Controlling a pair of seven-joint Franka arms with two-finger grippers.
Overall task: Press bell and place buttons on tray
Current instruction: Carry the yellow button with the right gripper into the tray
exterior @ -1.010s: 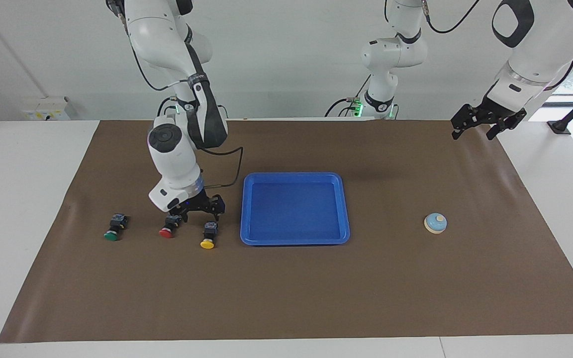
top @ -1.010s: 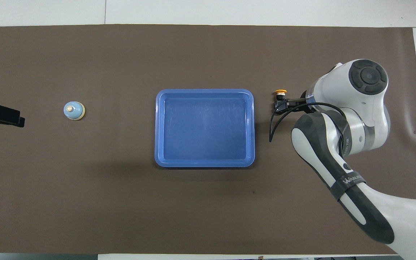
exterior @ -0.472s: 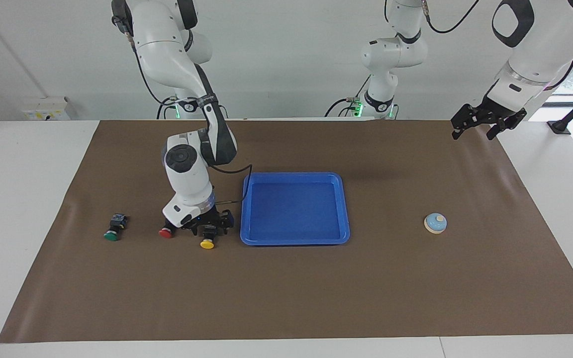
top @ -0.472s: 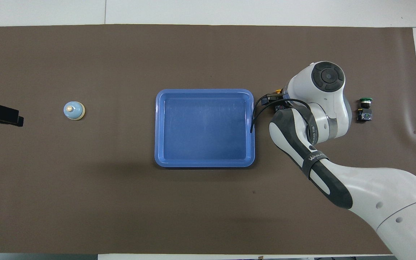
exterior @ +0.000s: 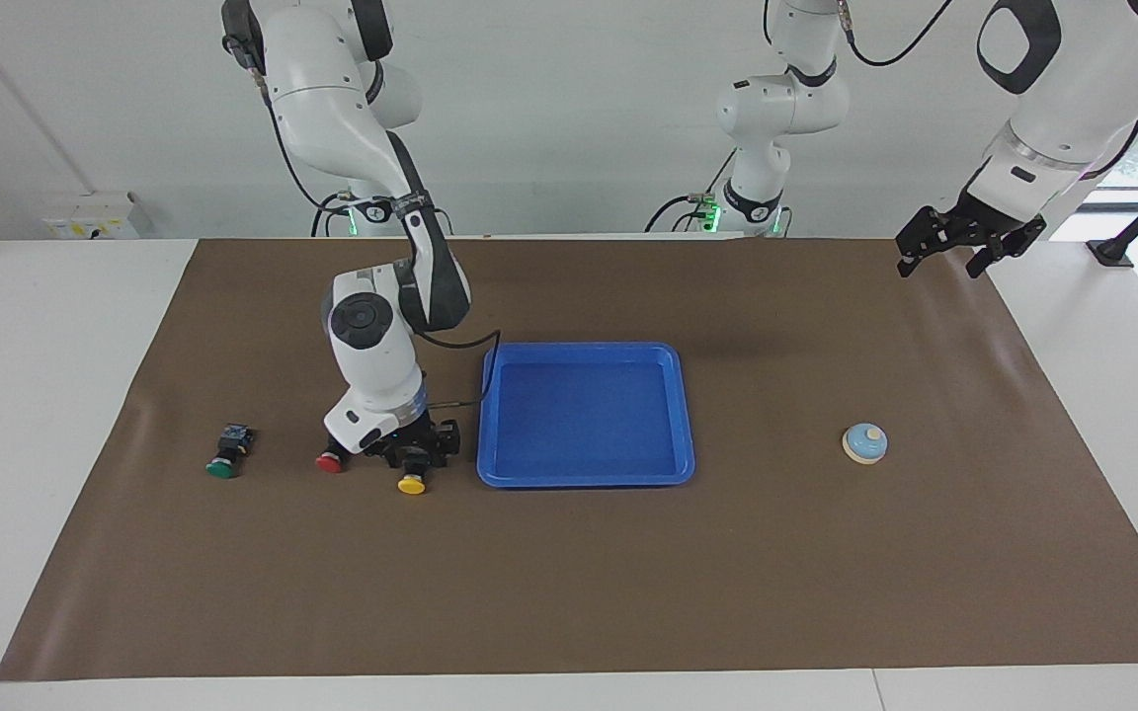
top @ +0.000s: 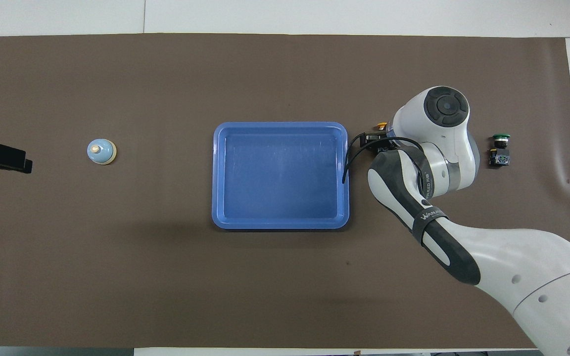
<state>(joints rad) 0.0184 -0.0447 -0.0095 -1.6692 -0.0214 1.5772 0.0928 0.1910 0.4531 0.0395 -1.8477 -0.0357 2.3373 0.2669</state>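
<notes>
The blue tray lies mid-table. Three buttons lie in a row beside it toward the right arm's end: yellow closest to the tray, then red, then green. My right gripper is down at the mat, set over the yellow button's black body, with the yellow cap sticking out from under it. In the overhead view the arm hides the red button. The light-blue bell sits toward the left arm's end. My left gripper waits open, raised over the mat's short edge.
A brown mat covers the table under everything. The right arm's black cable loops over the tray's corner nearest the buttons. A third white arm stands by the table's edge at the robots' end.
My right gripper slid from above the red and yellow buttons toward the tray and sank onto the yellow button. The green button came into sight from above. The left arm held still.
</notes>
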